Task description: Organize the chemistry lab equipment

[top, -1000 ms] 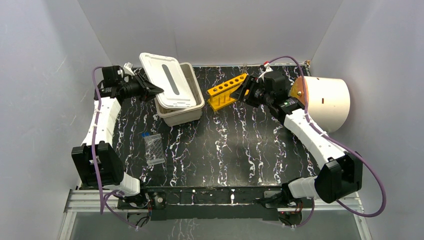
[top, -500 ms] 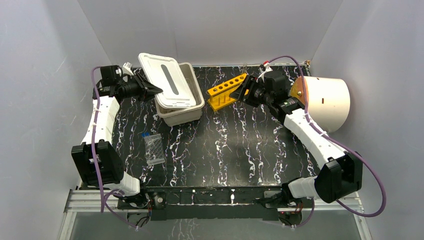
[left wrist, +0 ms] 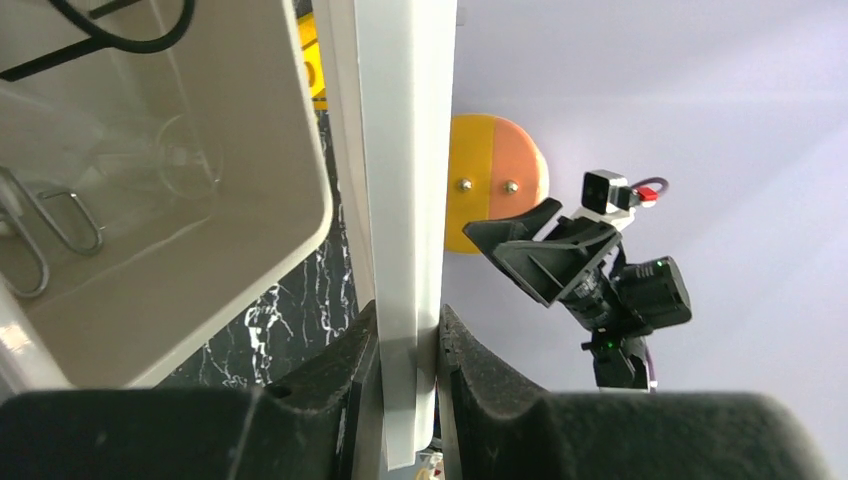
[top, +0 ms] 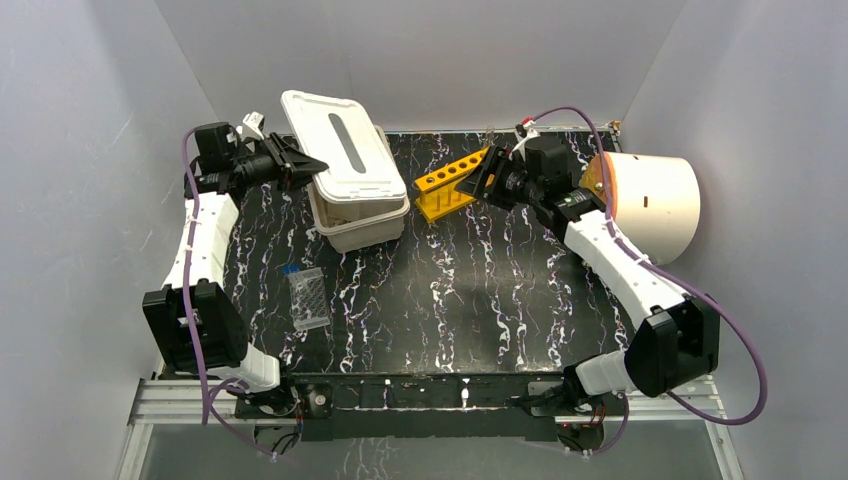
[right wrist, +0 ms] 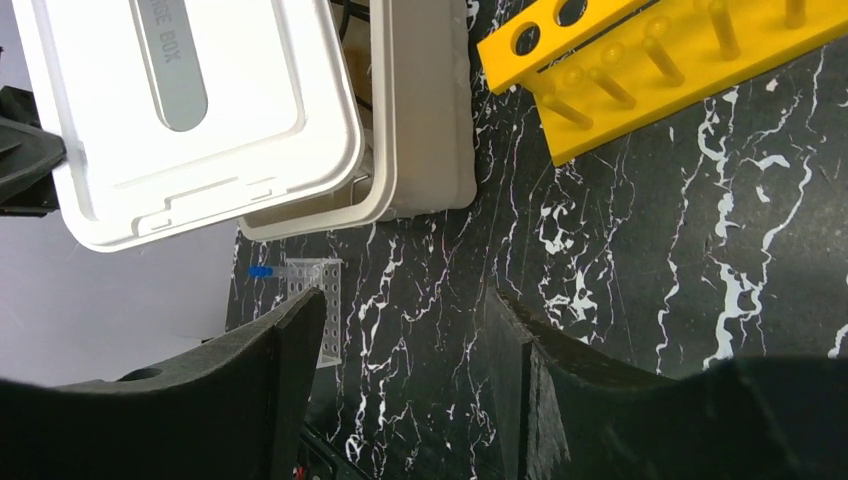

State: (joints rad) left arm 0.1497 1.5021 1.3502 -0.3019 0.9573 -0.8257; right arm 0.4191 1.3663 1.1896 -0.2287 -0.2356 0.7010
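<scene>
My left gripper [top: 306, 165] is shut on the left edge of a white box lid [top: 340, 150] and holds it above the beige bin [top: 365, 228]. In the left wrist view the fingers clamp the lid [left wrist: 400, 150] edge-on. Inside the bin [left wrist: 250, 250] lie a black wire ring stand [left wrist: 130, 40], a clear glass dish [left wrist: 185, 155] and thin metal tweezers [left wrist: 40, 220]. My right gripper [top: 480, 180] is open and empty, above the table by the yellow rack [top: 455, 183]. A blue-capped vial [right wrist: 261, 271] lies at a clear perforated rack [top: 308, 297]. The white triangle and tan stick are hidden.
A large white cylinder [top: 655, 205] with an orange-yellow end lies at the right edge. The yellow peg rack [right wrist: 680, 70] sits right of the bin [right wrist: 420, 120]. Grey walls close in the left, back and right sides.
My left gripper has raised the lid and carried it a little back, over the bin. My right gripper has barely moved, still open.
</scene>
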